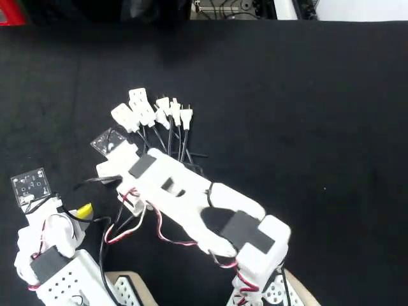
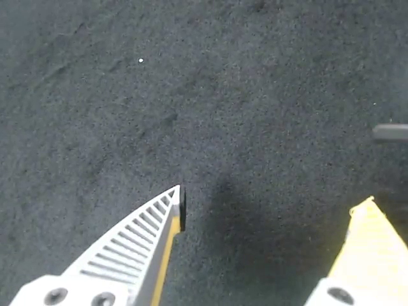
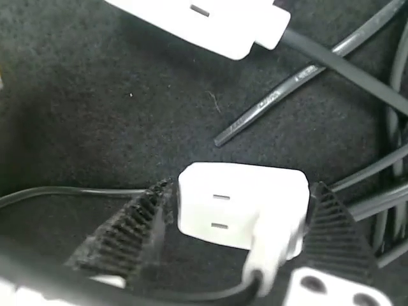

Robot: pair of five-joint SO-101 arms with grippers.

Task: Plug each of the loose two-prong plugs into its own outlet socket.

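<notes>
Black felt-like surface (image 1: 306, 115), matte, spanning whole work area. Beyond far edge: red object (image 1: 11, 11) at left corner, cut by frame; tangle of cables (image 1: 223, 7) near middle; white panel (image 1: 363, 9) at right. Tan board (image 1: 131, 280) at near edge, partly covered. Tiny white speck (image 2: 141, 60) on surface. Short pale fibre (image 3: 213, 101) lying loose on surface.

White plastic plugs (image 1: 173, 113) and white plastic sockets (image 1: 135, 108), on thin black cables (image 1: 169, 139), are clustered on the black cloth-covered table (image 1: 306, 115).
</notes>
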